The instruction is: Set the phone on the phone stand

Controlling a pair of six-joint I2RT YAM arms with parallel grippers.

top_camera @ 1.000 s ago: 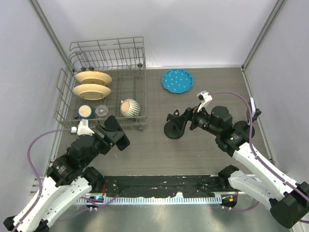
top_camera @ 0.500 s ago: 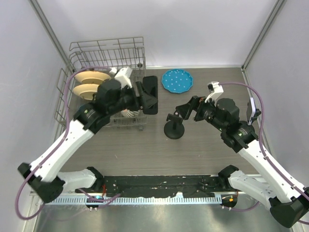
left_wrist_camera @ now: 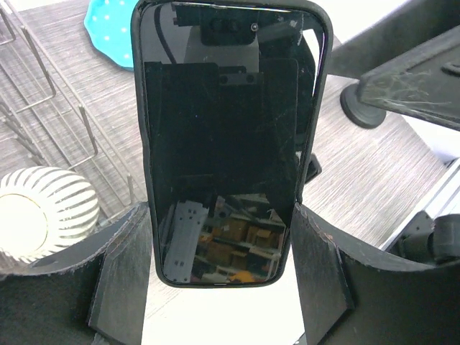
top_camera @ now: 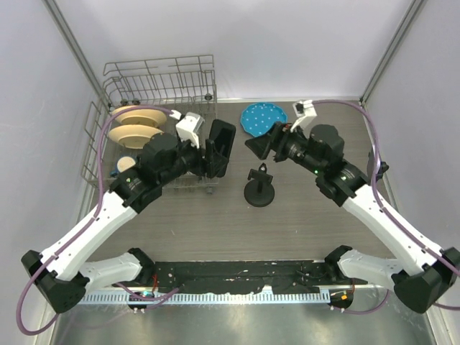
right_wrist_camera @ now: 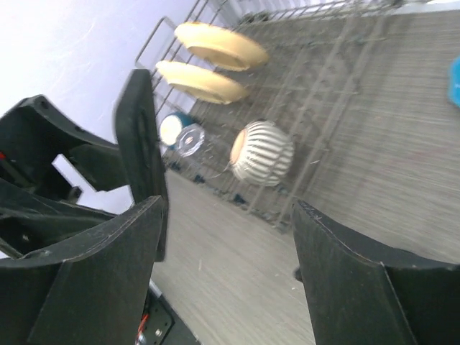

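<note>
The phone (top_camera: 223,138) is a black slab with a dark screen, held upright off the table just right of the dish rack. My left gripper (top_camera: 214,159) is shut on the phone's lower part; in the left wrist view the phone (left_wrist_camera: 226,136) fills the frame, with the left gripper (left_wrist_camera: 223,277) clamping both long edges. The black phone stand (top_camera: 259,190) stands upright on the table, right of and nearer than the phone, untouched. My right gripper (top_camera: 260,144) hovers open above and behind the stand. In its wrist view the right gripper (right_wrist_camera: 230,277) holds nothing and faces the phone (right_wrist_camera: 140,144) edge-on.
A wire dish rack (top_camera: 159,86) at the back left holds two cream plates (top_camera: 136,115), a striped bowl (right_wrist_camera: 262,152) and small cups. A blue dotted plate (top_camera: 263,118) lies behind the right gripper. Grey walls close in on both sides.
My left arm swung the phone from the front left up to beside the rack. My right gripper left the stand and rose back toward the blue plate.
</note>
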